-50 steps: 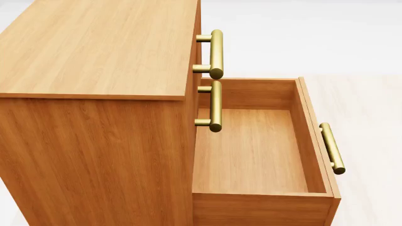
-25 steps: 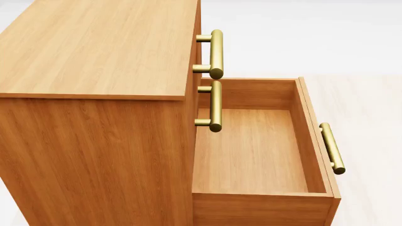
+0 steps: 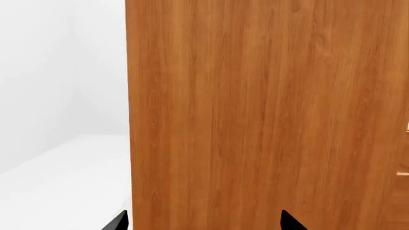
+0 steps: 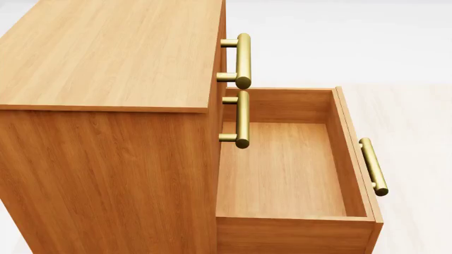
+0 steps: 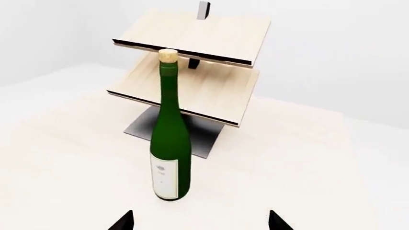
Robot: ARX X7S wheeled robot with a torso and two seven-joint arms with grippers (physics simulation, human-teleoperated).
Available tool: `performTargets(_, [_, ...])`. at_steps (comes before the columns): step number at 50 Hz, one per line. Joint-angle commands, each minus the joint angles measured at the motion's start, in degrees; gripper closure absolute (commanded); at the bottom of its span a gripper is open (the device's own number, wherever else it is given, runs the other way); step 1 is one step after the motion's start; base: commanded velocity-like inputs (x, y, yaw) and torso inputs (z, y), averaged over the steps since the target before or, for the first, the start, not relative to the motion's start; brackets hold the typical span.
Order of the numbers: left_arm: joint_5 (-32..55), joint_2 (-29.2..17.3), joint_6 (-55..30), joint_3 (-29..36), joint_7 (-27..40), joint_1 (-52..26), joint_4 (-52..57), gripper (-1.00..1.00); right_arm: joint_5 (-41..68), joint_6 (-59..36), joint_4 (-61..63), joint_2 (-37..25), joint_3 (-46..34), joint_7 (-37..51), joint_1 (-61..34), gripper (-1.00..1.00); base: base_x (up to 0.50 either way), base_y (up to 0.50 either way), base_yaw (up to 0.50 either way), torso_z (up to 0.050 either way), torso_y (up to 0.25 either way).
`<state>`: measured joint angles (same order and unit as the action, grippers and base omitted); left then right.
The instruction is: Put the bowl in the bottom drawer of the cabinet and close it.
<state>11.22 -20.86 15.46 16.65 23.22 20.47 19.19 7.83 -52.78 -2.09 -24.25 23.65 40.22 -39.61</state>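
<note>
The orange-brown cabinet fills the left of the head view, and its bottom drawer stands pulled out with a bare wooden floor and a brass bar handle. The two upper drawers' brass handles sit flush above it. The bowl is out of view in every frame. Neither arm shows in the head view. My left gripper is open, its black fingertips spread close before a flat wooden wall of the cabinet. My right gripper is open with nothing between its fingertips, facing a green bottle.
A tall green wine bottle with a cork and a white label stands upright on the pale surface in front of my right gripper. Behind it is a pale wooden rack with two slanted shelves on a grey base.
</note>
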Motion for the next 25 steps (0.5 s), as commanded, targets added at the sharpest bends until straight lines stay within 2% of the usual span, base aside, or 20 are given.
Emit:
performTargets(1, [0.23, -0.49, -1.04, 0.01, 0.50, 0.16, 1.49, -1.00, 1.40, -2.73, -2.67, 0.22, 1.62, -0.64, -0.55, -1.00, 0.00, 0.00, 0.00, 0.000, 0.000])
performTargets(3, [-0.04, -0.40, -0.69, 0.11, 0.48, 0.04, 0.99, -1.00, 1.77, -3.23, -3.06, 0.27, 1.80, -0.94, -0.71, -1.00, 0.00, 0.00, 0.00, 0.000, 0.000])
performTargets(5, [-0.66, 0.62, 3.48, 0.49, -0.40, -0.42, -3.99, -1.00, 2.22, -3.86, -3.83, 0.46, 2.42, -1.05, -0.96, -1.00, 0.00, 0.00, 0.00, 0.000, 0.000])
performTargets(8, [-0.24, -0.12, 0.69, 0.32, 0.29, -0.09, -0.59, -1.00, 3.14, -4.49, -4.70, 0.67, 3.55, -1.56, -1.28, -1.00, 0.00, 0.00, 0.00, 0.000, 0.000])
performTargets(10, [-0.65, 0.67, 3.82, 0.59, -0.37, -0.52, -4.40, -1.00, 3.71, -5.81, -5.12, 0.68, 3.94, -1.88, -1.63, -1.00, 0.00, 0.00, 0.00, 0.000, 0.000])
performTargets(14, [-0.75, 0.77, 4.31, 0.68, -0.37, -0.64, -5.00, -1.00, 4.47, -7.00, -6.15, 0.89, 5.25, -1.95, -2.04, -1.00, 0.00, 0.00, 0.00, 0.000, 0.000])
performTargets(16, [-0.74, 0.74, 4.29, 0.71, -0.33, -0.64, -4.96, -1.00, 4.41, -6.89, -6.82, 0.79, 5.05, -2.05, -2.14, -1.00, 0.00, 0.00, 0.00, 0.000, 0.000])
performTargets(17, [-0.13, -0.36, 0.13, 0.38, 0.64, -0.07, 0.14, -1.00, 4.58, -7.02, -6.62, 0.91, 5.34, -2.10, -1.99, -1.00, 0.00, 0.00, 0.00, 0.000, 0.000])
performTargets(18, [-0.01, -0.52, -0.53, 0.34, 0.81, -0.03, 0.88, -1.00, 4.73, -7.18, -6.66, 0.93, 5.42, -2.21, -2.04, -1.00, 0.00, 0.00, 0.00, 0.000, 0.000])
performTargets(25, [0.03, -0.59, -0.60, 0.45, 0.90, -0.18, 0.87, -1.00, 4.63, -8.04, -7.46, 1.28, 7.05, -0.81, -2.31, -1.00, 0.00, 0.00, 0.00, 0.000, 0.000])
